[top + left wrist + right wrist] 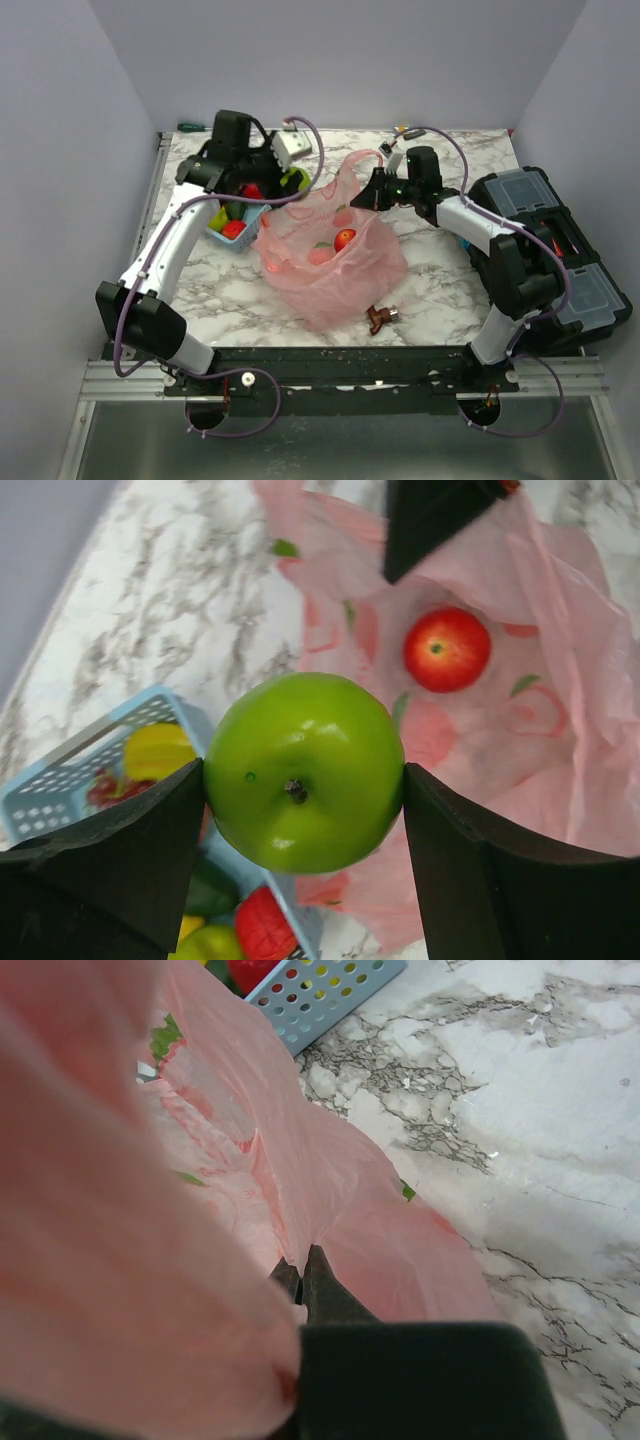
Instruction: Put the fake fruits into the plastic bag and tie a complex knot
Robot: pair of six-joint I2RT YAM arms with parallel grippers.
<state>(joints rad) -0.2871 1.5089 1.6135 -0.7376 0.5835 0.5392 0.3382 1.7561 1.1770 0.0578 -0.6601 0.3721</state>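
A green apple point(320, 730), one of the fake fruits, is clamped between the black fingers of my left gripper point(303, 785). It hangs over the gap between the light-blue basket point(60, 785) and the pink plastic bag point(560, 710). A red apple point(447, 648) lies inside the bag. More fruits remain in the basket, among them a yellow one point(155, 748) and a red one point(262, 925). My right gripper point(300, 1268) is shut on a fold of the bag point(340, 1190) and holds its mouth up. From above, the bag point(330, 270) sits mid-table between both grippers.
A black toolbox point(545, 235) stands at the right edge, next to the right arm. A small brown object point(380, 317) lies just in front of the bag. A green-handled tool point(190, 126) rests at the back left corner. Walls close in the back and both sides.
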